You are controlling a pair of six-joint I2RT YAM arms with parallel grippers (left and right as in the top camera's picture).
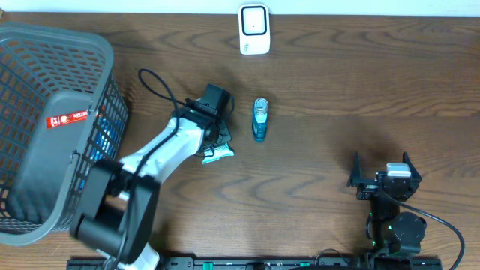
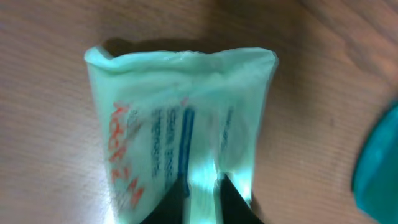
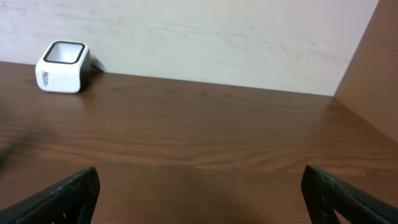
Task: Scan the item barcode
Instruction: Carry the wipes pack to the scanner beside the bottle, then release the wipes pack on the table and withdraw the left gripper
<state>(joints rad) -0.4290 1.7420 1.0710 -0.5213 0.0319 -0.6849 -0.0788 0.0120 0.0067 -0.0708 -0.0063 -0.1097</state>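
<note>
A pale green packet (image 1: 218, 154) with red and blue print lies on the table left of centre; in the left wrist view this packet (image 2: 180, 118) fills the frame. My left gripper (image 1: 215, 142) is down on it. Its jaws (image 2: 202, 196) stand slightly apart, with a strip of the packet's near end between the two dark fingers. The white scanner (image 1: 254, 30) stands at the far edge of the table, and shows as the scanner (image 3: 62, 65) at the far left of the right wrist view. My right gripper (image 1: 381, 166) rests at the front right, wide open and empty (image 3: 199, 199).
A small blue bottle (image 1: 259, 120) lies just right of the packet; its teal edge (image 2: 379, 162) shows at the right of the left wrist view. A grey mesh basket (image 1: 112, 82) holding several items takes up the left side of the table.
</note>
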